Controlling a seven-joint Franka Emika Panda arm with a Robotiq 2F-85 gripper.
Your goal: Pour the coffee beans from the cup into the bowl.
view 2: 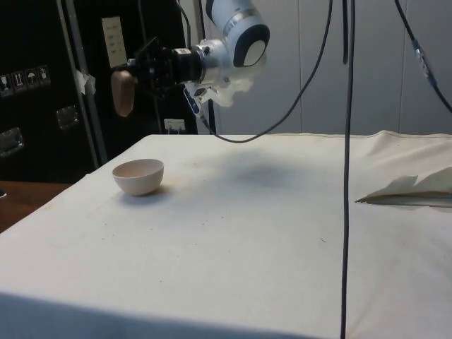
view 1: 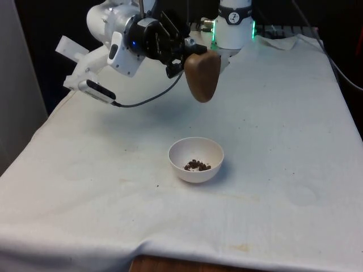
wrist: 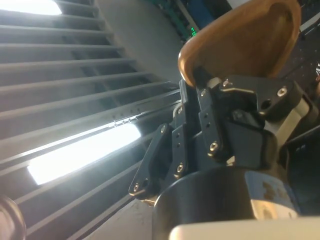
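The brown cup (view 1: 202,75) is held clamped in the claw (view 1: 184,61), inverted high above the white bowl (view 1: 196,159) on the table (view 1: 272,141); coffee beans (view 1: 197,165) are seen in the bowl; pouring is judged nearly finished; the cup should next be righted.

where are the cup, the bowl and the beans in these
cup (view 1: 202,76), front view, on its brown side
bowl (view 1: 180,153), front view, on its white rim
coffee beans (view 1: 197,165), front view, on the pile inside

Brown cup (view 1: 202,76) upturned above white bowl (view 1: 195,160) w/ beans (view 1: 197,165).
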